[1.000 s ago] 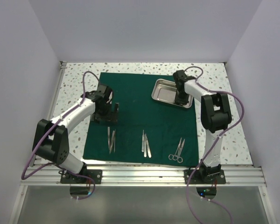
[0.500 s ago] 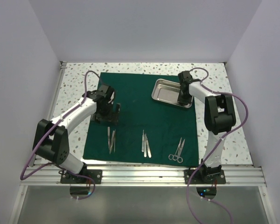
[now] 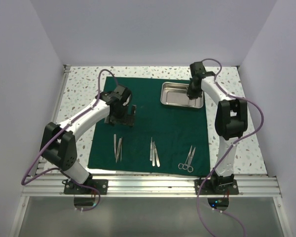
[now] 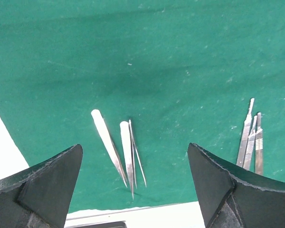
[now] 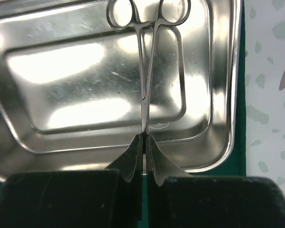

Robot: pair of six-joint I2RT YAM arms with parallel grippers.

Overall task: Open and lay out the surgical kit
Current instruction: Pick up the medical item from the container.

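The surgical kit lies spread on its dark green cloth. A shiny steel tray sits at the cloth's far right corner. Over the tray, my right gripper is shut on the tip of ring-handled forceps, whose rings point away from the fingers. The tray fills the right wrist view below them. Above the cloth's left part my left gripper hovers open and empty. Three tweezers lie between and beyond its fingertips.
Near the cloth's front edge lie tweezers, three slim silver scalpel handles and ring-handled scissors. Those scalpel handles show at the right of the left wrist view. Speckled tabletop surrounds the cloth, with white walls close on three sides.
My right gripper closed on the forceps and moved toward the far edge of the tray. The left arm swung right, toward the cloth's middle, still open.
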